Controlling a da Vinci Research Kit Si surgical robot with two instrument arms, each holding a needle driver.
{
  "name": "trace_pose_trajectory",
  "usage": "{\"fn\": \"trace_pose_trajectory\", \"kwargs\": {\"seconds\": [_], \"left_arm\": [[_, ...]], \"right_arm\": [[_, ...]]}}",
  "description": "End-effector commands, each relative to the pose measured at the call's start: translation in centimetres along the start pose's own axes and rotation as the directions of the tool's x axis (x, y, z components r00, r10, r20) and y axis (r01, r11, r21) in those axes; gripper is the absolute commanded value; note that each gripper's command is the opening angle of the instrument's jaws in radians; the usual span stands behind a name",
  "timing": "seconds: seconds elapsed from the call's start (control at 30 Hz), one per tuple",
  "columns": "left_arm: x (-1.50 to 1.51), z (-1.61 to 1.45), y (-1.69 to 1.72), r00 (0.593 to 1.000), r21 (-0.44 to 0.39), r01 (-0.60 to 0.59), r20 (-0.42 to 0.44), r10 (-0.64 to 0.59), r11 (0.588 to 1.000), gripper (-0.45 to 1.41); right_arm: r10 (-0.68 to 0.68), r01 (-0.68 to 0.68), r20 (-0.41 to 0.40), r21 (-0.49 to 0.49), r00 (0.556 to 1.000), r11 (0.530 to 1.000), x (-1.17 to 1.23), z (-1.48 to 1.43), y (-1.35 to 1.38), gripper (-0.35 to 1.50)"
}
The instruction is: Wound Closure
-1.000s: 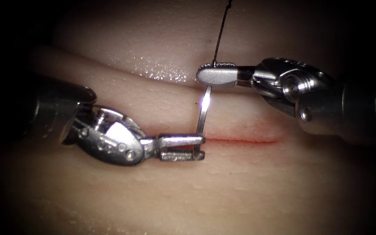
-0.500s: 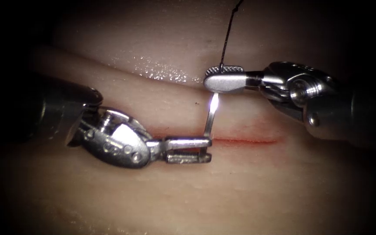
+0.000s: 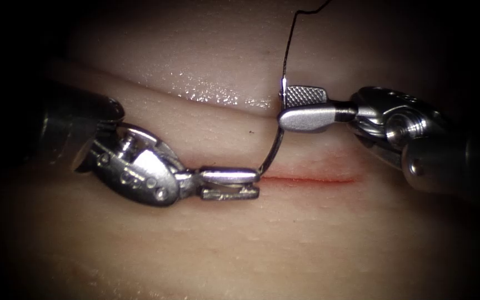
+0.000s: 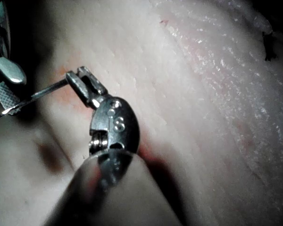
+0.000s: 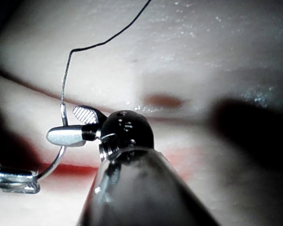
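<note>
Endoscope view first: the left tool (image 3: 254,183) reaches in from the left of the frame along the cut (image 3: 306,179), its jaws clamped on the needle (image 3: 273,150) near the needle's lower end, right at the cut's left end. The needle arcs up from there toward frame centre, free of the tissue (image 3: 240,244) as far as can be seen. Its upper end sits at the right tool (image 3: 290,108), which comes in from the right with jaws parted, one ribbed face turned up, the needle resting between them ungripped. Thread (image 3: 293,39) climbs from the needle's top end to the upper edge of the frame. Red fluid (image 3: 329,164) tints the tissue along the cut.

Left wrist view: the left tool (image 4: 82,87) grips the needle (image 4: 42,92), and the tissue (image 4: 203,103) is stained reddish around the jaws. The right tool (image 4: 9,87) shows its spread jaws beside the needle.

Right wrist view: the right tool (image 5: 73,125) stands open around the needle (image 5: 61,141), which curves down to the left tool (image 5: 14,181) above the red cut (image 5: 80,170). Thread (image 5: 108,40) kinks off the needle's end and runs away up the frame.
</note>
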Motion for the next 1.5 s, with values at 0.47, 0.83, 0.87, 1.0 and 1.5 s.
{"fn": "trace_pose_trajectory", "kwargs": {"seconds": [0.47,0.83,0.87,1.0,1.5], "left_arm": [[0.02,-0.13,-0.02,0.993,0.046,-0.077,0.091,0.072,0.996,-0.45],[0.03,-0.18,-0.01,0.992,0.053,-0.077,0.105,0.071,0.996,-0.45],[0.03,-0.18,-0.01,0.992,0.053,-0.077,0.105,0.071,0.996,-0.45],[0.03,-0.18,-0.01,0.992,0.053,-0.077,0.105,0.071,0.996,-0.45],[0.03,-0.18,-0.01,0.992,0.053,-0.077,0.105,0.071,0.996,-0.45]], "right_arm": [[0.006,-0.006,0.002,0.011,1.0,1.0,0.0,-0.08,0.03,1.33],[0.0,0.0,-0.005,0.019,1.0,1.0,-0.08,-0.16,0.01,1.26],[0.0,0.0,-0.005,0.019,1.0,1.0,-0.08,-0.16,0.01,1.26],[0.0,0.0,-0.005,0.019,1.0,1.0,-0.08,-0.16,0.01,1.26],[0.0,0.0,-0.005,0.019,1.0,1.0,-0.08,-0.16,0.01,1.26]]}}
